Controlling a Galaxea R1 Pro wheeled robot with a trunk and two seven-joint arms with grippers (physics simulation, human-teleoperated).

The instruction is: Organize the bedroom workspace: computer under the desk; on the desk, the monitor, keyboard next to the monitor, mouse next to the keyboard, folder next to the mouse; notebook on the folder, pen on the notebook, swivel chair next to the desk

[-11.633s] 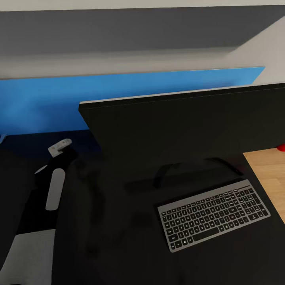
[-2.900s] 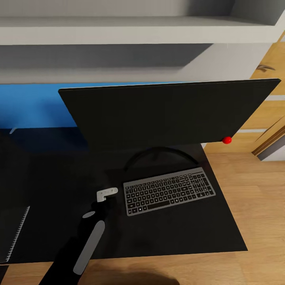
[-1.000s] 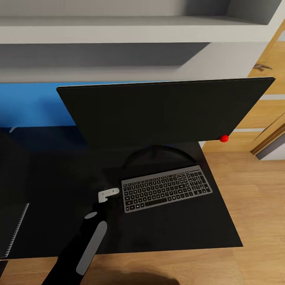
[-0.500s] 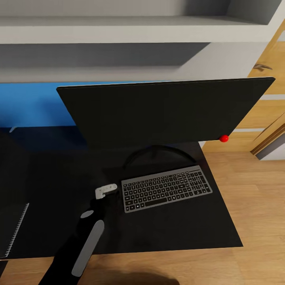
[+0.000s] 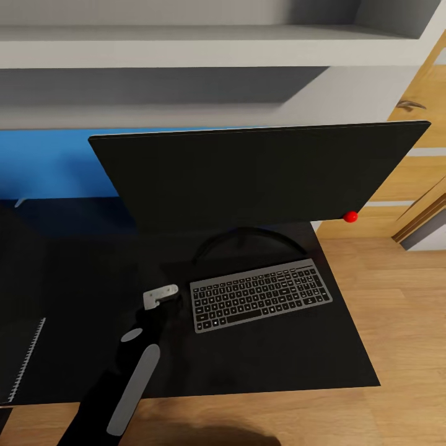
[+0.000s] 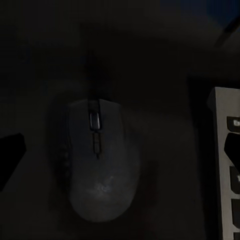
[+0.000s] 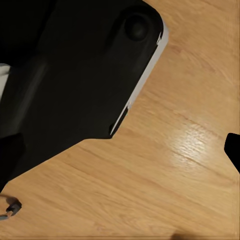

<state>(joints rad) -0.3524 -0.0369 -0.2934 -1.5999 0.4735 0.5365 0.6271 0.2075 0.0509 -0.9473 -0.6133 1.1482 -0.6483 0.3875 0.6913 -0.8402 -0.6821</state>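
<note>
i've got my left gripper [image 5: 162, 296] over the dark desk [image 5: 260, 359], above the grey computer mouse [image 6: 97, 160] lying just beside the grey keyboard's [image 5: 260, 295] left end, where the task wants it; whether its fingers are apart i cannot tell.

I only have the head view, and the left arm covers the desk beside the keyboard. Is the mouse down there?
Observer: Yes. The left wrist view shows the mouse lying flat on the desk, below the left arm.
Operator: Touching the keyboard?
Observer: No. A strip of bare desk separates it from the keyboard edge.
Operator: Is it gripped?
Observer: No. One dark fingertip sits off to its side, clear of it.
</note>
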